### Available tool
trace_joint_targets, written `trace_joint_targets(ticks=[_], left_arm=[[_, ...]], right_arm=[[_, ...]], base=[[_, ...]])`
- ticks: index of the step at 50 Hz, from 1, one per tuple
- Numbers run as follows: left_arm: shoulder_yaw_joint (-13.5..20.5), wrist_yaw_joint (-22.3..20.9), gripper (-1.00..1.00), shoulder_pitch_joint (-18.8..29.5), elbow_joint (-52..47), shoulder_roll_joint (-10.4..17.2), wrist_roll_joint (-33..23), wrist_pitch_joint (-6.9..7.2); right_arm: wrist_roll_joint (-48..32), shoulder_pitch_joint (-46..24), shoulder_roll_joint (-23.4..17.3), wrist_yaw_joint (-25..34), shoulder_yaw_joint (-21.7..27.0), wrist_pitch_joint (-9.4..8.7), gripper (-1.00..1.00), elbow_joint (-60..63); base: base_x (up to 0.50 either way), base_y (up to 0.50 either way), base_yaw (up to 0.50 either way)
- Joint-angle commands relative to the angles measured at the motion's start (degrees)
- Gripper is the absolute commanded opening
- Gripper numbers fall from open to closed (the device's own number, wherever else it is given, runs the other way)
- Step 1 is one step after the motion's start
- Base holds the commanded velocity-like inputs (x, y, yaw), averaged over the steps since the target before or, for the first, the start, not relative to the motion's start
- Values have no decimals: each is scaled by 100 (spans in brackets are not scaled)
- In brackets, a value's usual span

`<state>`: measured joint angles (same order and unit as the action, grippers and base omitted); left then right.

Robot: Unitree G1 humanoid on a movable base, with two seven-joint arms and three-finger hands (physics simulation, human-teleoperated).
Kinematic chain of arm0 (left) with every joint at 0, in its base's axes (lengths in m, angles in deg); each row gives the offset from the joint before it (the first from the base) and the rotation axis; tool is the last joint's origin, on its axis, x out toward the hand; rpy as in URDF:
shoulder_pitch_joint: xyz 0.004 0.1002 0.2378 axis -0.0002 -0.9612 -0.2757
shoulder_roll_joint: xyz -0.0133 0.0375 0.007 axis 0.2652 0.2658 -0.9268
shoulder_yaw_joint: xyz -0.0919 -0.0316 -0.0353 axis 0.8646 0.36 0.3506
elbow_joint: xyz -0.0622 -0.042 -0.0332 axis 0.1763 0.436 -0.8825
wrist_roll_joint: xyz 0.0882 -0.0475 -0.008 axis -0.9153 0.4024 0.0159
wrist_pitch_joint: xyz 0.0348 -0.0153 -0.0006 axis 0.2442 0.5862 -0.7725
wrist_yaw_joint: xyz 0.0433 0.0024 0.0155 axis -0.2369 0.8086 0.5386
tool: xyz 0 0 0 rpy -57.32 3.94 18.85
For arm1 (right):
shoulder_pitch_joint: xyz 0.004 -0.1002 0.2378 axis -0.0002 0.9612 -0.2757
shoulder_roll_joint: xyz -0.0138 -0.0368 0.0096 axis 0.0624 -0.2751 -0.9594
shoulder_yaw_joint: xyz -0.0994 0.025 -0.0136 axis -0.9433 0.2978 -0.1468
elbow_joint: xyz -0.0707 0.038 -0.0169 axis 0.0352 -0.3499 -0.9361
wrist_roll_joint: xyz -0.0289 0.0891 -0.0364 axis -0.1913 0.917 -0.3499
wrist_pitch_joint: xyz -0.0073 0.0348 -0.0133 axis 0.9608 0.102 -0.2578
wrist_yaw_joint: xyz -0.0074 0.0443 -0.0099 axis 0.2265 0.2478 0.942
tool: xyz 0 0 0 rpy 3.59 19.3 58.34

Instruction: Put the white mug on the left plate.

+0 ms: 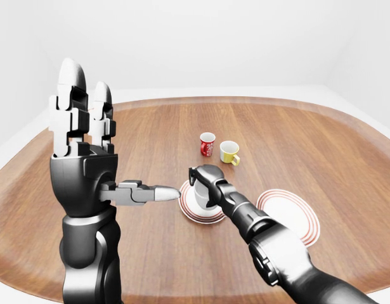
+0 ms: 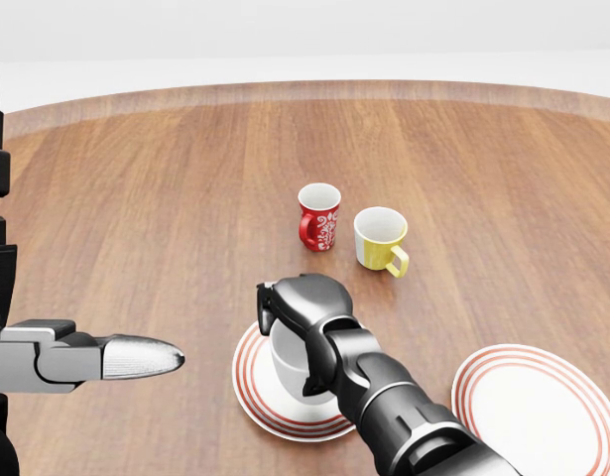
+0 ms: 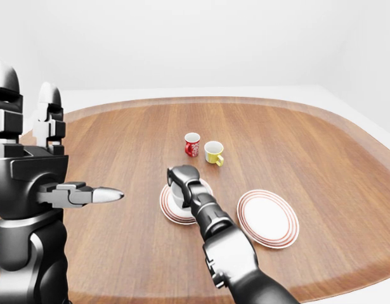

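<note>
The white mug (image 2: 288, 369) is held just over the left plate (image 2: 247, 392), a white plate with red rings low in the head view. My right hand (image 2: 287, 339) comes in from the bottom right and is shut on the white mug, covering its top and right side. My left hand (image 1: 115, 149) is held up at the left of the left-eye view, well left of the plate. It is open, with its fingers (image 1: 73, 95) upright and its thumb pointing toward the plate.
A second red-ringed plate (image 2: 543, 409) lies at the lower right of the head view. A red patterned mug (image 2: 319, 216) and a yellow mug (image 2: 381, 238) stand side by side above the left plate. The wooden table (image 2: 136, 198) curves away at the top.
</note>
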<state>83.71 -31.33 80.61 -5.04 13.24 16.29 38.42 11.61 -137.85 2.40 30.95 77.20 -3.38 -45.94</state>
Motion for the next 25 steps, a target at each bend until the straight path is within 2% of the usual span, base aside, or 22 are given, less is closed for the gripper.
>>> trace_joint_targets(ticks=[1,25], left_arm=[[4,0,98,7,5,4,6,0],[26,-3,98,3,23,12,21,0]], right_arm=[[57,10,6,-72,7,0,-100,-9],[46,71,36,-199,22,0,-100,-32]], base=[[0,0,0],[0,0,0]])
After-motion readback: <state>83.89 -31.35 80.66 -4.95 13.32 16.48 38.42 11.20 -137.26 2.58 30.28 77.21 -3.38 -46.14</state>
